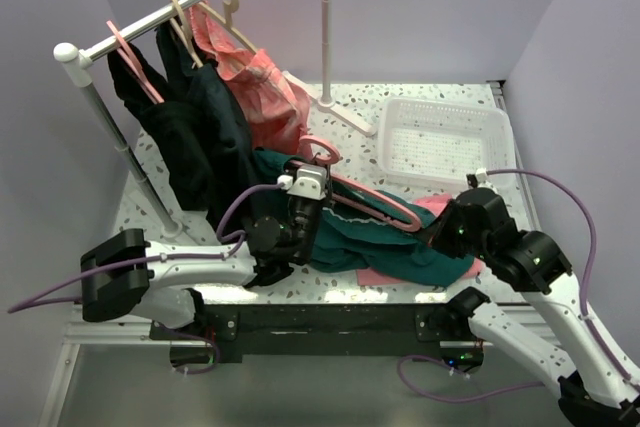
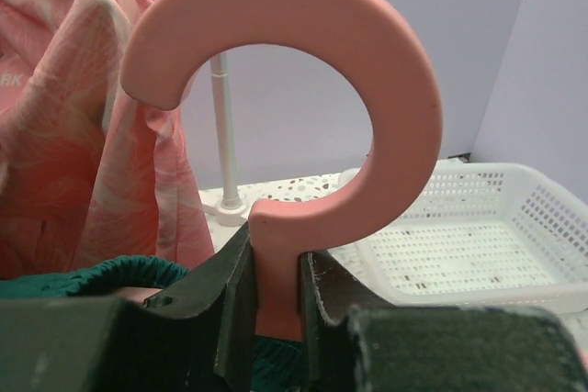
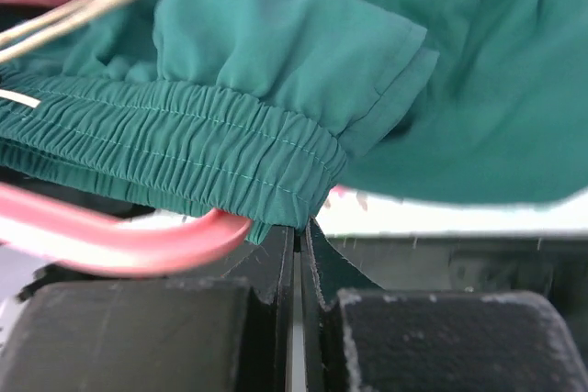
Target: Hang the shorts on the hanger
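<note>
The salmon-pink hanger [image 1: 368, 196] is held tilted above the table's middle, its hook [image 2: 395, 71] pointing away from me. My left gripper [image 2: 276, 263] is shut on the hanger's neck just below the hook; it also shows in the top view [image 1: 305, 182]. The teal-green shorts [image 1: 400, 247] are draped over the hanger's left arm. My right gripper [image 3: 299, 227] is shut on the edge of the shorts' gathered waistband [image 3: 184, 144], right beside the hanger's rounded end [image 3: 119, 240]. In the top view it sits at the shorts' right side [image 1: 435, 232].
A white perforated basket [image 1: 440, 137] stands at the back right. A clothes rail [image 1: 170, 17] at back left carries dark garments [image 1: 190, 137] and a pink-red garment [image 1: 265, 87] on other hangers. A flat pink cloth [image 1: 385, 275] lies under the shorts. A white post [image 1: 325, 27] stands behind.
</note>
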